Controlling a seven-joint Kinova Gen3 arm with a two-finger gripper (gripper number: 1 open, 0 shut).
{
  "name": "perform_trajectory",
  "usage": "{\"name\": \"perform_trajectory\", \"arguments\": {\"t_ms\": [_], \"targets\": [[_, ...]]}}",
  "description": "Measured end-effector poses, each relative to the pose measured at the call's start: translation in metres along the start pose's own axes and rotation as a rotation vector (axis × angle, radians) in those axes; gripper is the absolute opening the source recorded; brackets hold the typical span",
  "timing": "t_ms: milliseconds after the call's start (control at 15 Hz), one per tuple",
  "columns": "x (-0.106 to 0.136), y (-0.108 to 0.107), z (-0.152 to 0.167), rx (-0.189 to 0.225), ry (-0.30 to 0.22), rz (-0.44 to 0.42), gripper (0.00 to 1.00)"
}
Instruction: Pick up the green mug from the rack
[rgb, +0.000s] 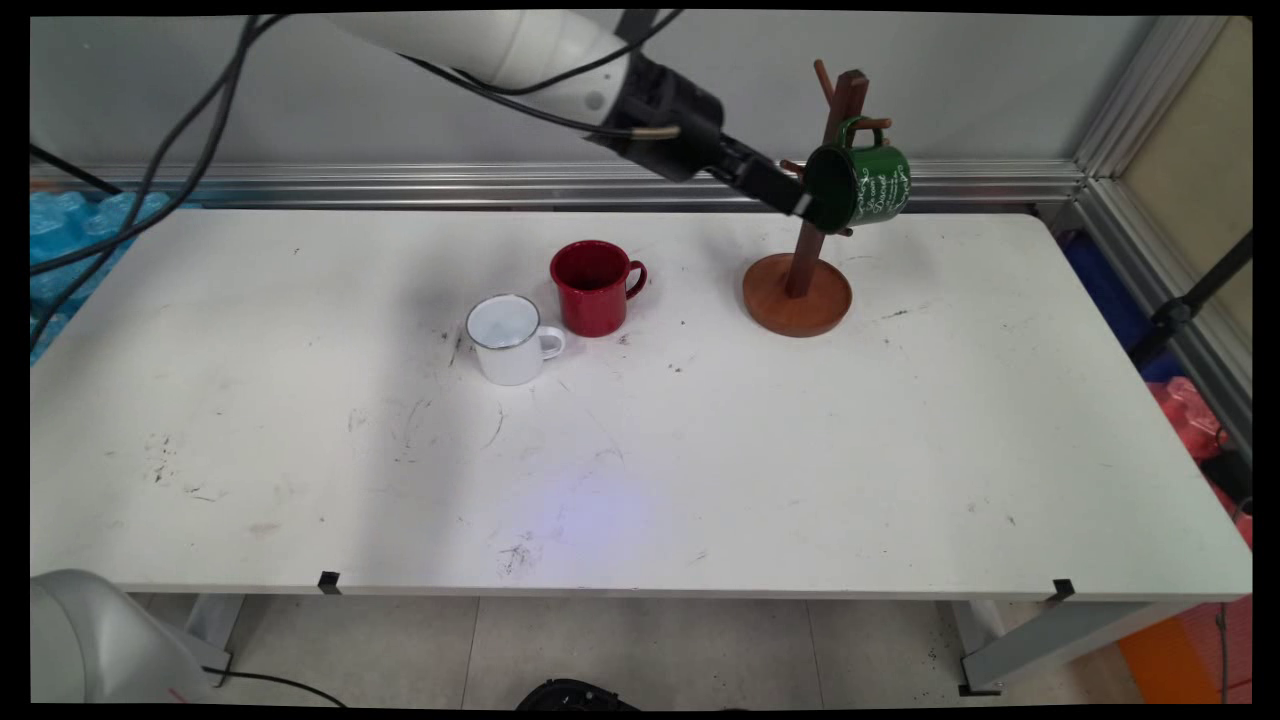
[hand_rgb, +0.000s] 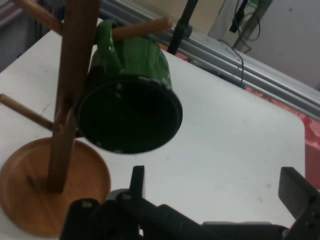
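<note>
- Black two-finger gripper (rgb: 803, 203): raised above the white table (rgb: 800, 460), reaching toward the rack; fingers (hand_rgb: 137, 181) spread wide, nothing between them.
- Dark green enamel mug with pale lettering (rgb: 858, 185): directly ahead of the fingertips, hung by its handle on an upper peg, tilted so the dark mouth faces the hand. In the main view the fingertips sit right at its rim; contact cannot be told. In the hand view the mug (hand_rgb: 129, 97) hangs clear above the fingers.
- Brown wooden mug tree with upright post, pegs and round base (rgb: 798, 292): just beyond and below the hand, carrying the green mug.
- Red enamel mug with side handle (rgb: 594, 287): upright on the table, well behind and below the hand.
- White enamel mug with dark rim (rgb: 510, 339): upright, just beside the red one, farthest from the hand.
</note>
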Motion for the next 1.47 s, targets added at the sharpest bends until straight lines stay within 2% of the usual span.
{"name": "perform_trajectory", "arguments": {"t_ms": [733, 1467], "targets": [[0.016, 0.009, 0.063, 0.015, 0.061, -0.128, 1.0], [0.015, 0.013, 0.096, 0.036, 0.081, -0.195, 1.0]]}}
